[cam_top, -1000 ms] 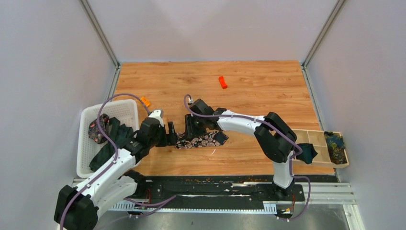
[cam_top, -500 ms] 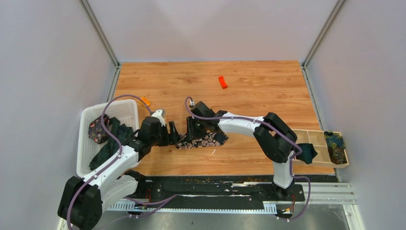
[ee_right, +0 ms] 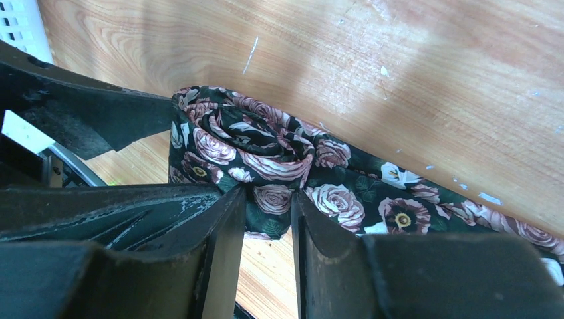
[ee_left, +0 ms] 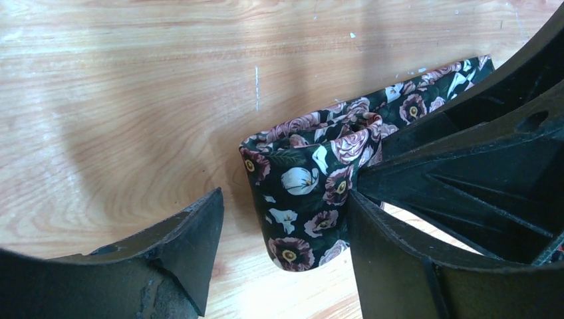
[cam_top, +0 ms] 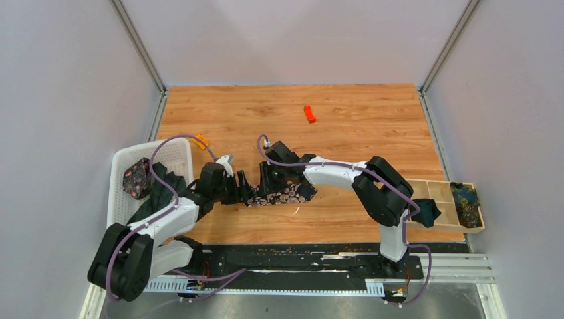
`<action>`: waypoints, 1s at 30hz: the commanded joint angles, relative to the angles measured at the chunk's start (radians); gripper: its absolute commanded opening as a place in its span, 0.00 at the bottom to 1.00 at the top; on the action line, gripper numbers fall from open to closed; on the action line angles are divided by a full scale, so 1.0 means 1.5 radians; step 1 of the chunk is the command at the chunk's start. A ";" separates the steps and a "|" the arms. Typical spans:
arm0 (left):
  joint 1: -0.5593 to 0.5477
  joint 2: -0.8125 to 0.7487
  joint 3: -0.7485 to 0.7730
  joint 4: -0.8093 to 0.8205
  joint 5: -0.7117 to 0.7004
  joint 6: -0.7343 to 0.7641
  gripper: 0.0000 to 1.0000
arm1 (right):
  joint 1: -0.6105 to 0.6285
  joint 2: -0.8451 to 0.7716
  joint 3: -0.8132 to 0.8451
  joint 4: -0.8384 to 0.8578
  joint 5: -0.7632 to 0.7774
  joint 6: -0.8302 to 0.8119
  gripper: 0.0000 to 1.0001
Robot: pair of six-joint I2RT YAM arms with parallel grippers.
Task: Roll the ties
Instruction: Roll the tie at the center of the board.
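Closing in over the last second, the left gripper [ee_left: 282,219] straddles the rolled end of the floral tie [ee_left: 299,179], just below centre in the top view, its jaws apart but narrowing. The right gripper [ee_right: 266,219] has tightened and is clamped on the roll's core. By the look of it, 1 roll is about to be held from both sides.

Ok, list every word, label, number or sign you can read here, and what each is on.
None can be read in any view.
The floral tie carries only its flower print, no label showing.
The white patch on the black part at the left of the right wrist view is blank.
The white basket, wooden tray and orange block show no markings.
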 commanded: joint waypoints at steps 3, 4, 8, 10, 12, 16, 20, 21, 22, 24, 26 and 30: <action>0.017 0.038 -0.015 0.095 0.047 -0.012 0.71 | 0.004 -0.009 -0.011 -0.016 0.018 -0.007 0.31; 0.018 0.043 -0.017 0.103 0.052 -0.015 0.71 | 0.004 -0.009 -0.011 -0.018 0.019 -0.008 0.31; 0.020 0.070 -0.023 0.131 0.070 -0.024 0.67 | 0.004 -0.007 -0.008 -0.022 0.020 -0.011 0.31; 0.020 0.080 -0.022 0.135 0.075 -0.023 0.64 | 0.004 -0.008 -0.006 -0.025 0.020 -0.012 0.31; 0.020 0.081 -0.020 0.135 0.077 -0.024 0.60 | 0.004 -0.008 -0.003 -0.028 0.020 -0.014 0.31; 0.020 0.081 -0.014 0.122 0.075 -0.020 0.52 | 0.004 -0.013 0.013 -0.043 0.028 -0.022 0.31; 0.020 0.076 -0.005 0.099 0.074 -0.009 0.47 | 0.004 -0.026 0.040 -0.067 0.035 -0.034 0.33; 0.020 0.074 -0.003 0.092 0.072 -0.005 0.47 | 0.004 -0.031 0.046 -0.071 0.036 -0.038 0.34; 0.020 0.070 -0.001 0.084 0.069 -0.002 0.47 | 0.004 -0.037 0.053 -0.075 0.038 -0.038 0.35; 0.020 0.060 0.004 0.061 0.061 0.006 0.46 | 0.004 -0.047 0.059 -0.083 0.044 -0.039 0.36; 0.019 0.048 0.007 0.044 0.049 0.013 0.46 | 0.004 -0.056 0.059 -0.083 0.047 -0.039 0.36; 0.019 0.027 0.018 -0.005 0.030 0.026 0.45 | 0.005 -0.058 0.057 -0.074 0.042 -0.035 0.36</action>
